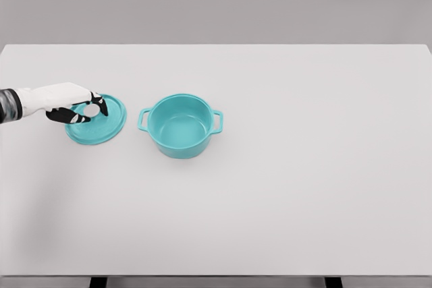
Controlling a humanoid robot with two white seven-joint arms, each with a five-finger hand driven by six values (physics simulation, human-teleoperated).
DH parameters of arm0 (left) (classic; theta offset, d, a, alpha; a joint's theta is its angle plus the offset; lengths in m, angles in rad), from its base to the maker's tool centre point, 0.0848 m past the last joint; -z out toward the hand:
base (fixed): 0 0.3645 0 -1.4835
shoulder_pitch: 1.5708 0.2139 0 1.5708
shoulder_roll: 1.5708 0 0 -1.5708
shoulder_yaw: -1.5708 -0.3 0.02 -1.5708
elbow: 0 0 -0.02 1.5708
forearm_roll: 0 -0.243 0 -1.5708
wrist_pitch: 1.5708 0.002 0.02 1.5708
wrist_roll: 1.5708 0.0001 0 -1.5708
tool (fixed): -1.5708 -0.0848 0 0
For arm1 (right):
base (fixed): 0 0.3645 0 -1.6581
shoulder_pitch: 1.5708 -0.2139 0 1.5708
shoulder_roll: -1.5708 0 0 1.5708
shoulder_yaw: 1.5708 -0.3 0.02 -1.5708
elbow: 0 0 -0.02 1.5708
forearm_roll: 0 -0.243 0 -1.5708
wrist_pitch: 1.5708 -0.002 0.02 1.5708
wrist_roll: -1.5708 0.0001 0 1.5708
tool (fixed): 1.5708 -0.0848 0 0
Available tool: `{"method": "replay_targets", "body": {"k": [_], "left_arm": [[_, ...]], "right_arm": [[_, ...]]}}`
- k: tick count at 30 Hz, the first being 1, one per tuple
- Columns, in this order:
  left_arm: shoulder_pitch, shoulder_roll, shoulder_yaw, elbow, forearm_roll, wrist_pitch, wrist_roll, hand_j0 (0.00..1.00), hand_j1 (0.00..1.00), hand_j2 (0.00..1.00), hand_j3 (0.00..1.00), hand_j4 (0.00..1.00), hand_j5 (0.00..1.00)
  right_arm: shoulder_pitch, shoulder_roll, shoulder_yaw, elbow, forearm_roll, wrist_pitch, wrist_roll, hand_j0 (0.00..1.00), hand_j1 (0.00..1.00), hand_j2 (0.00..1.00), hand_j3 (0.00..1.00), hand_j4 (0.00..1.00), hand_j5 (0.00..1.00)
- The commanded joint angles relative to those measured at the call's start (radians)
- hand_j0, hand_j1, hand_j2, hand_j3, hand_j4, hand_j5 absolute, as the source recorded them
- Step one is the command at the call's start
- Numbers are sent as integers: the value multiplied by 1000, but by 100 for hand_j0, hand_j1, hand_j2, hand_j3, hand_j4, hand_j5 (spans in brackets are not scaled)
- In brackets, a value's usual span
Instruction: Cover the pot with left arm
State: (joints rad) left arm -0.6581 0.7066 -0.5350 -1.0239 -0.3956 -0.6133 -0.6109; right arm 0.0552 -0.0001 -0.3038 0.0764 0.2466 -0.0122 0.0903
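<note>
One pot (179, 126) sat uncovered on table (304, 187); one lid (99, 121) lay flat just left of pot. Left hand (73, 103) over lid, fingers (100, 104) curled round knob (91, 110).

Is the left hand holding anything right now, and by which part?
The left hand has its fingers closed around the white knob of the teal lid, which lies beside the open pot.

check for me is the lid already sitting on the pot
No, the lid lies flat on the table left of the open pot, under the left hand.
</note>
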Motion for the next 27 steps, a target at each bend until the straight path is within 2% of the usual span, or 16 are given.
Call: {"method": "replay_targets", "body": {"k": [1,9,16,27], "left_arm": [[0,2,3,-4,9,2,0,48,48,48,48,48,48],[-5,11,3,-22,17,2,0,48,48,48,48,48,48],[-8,54,6,-111,24,2,0,49,49,49,49,49,49],[-3,191,0,-286,109,2,0,49,49,49,49,49,49]], "right_arm": [[0,0,0,0,0,0,0,100,100,100,100,100,100],[0,0,0,0,-1,0,0,100,100,100,100,100,100],[0,0,0,0,0,0,0,100,100,100,100,100,100],[0,0,0,0,0,0,0,100,100,100,100,100,100]]}}
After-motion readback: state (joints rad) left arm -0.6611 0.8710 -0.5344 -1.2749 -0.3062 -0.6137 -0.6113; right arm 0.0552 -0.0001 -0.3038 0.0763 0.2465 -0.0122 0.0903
